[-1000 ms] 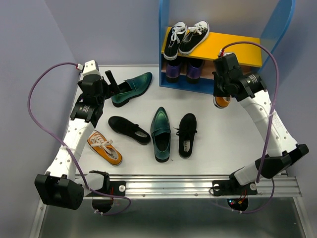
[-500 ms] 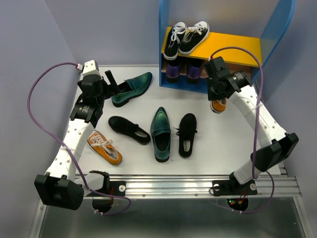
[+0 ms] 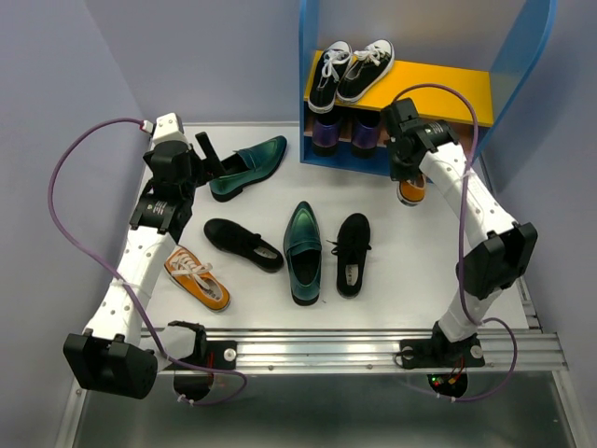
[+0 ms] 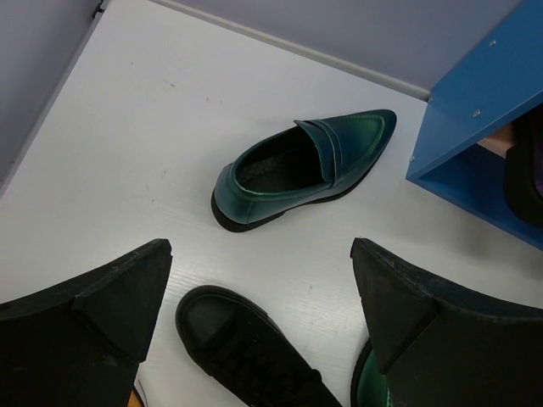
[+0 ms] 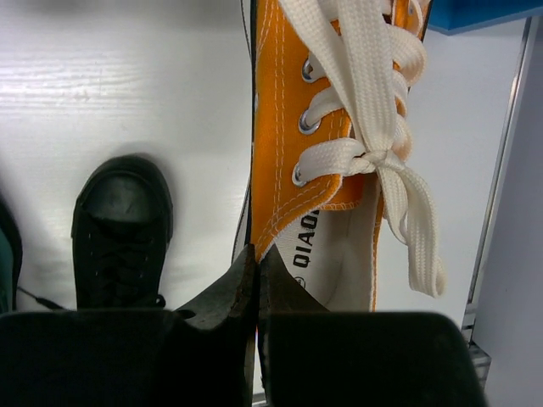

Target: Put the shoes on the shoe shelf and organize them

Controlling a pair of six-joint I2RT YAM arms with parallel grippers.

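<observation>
Orange sneaker (image 5: 293, 127) is pinched by the right gripper (image 5: 256, 254), closed on just the thin side of its collar. I reckon so slim a hold could let it twist or drop short of the shoe shelf (image 3: 304, 84). It stretches forward from the fingertips. Left gripper (image 4: 259, 250) gapes wide, with a green loafer (image 4: 301, 170) just ahead.

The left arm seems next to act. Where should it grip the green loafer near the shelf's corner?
Probably the side wall at the heel of the green loafer, from above. It sits upright on its sole with the opening facing up, so one finger of the open left end effector fits inside and one outside.
</observation>
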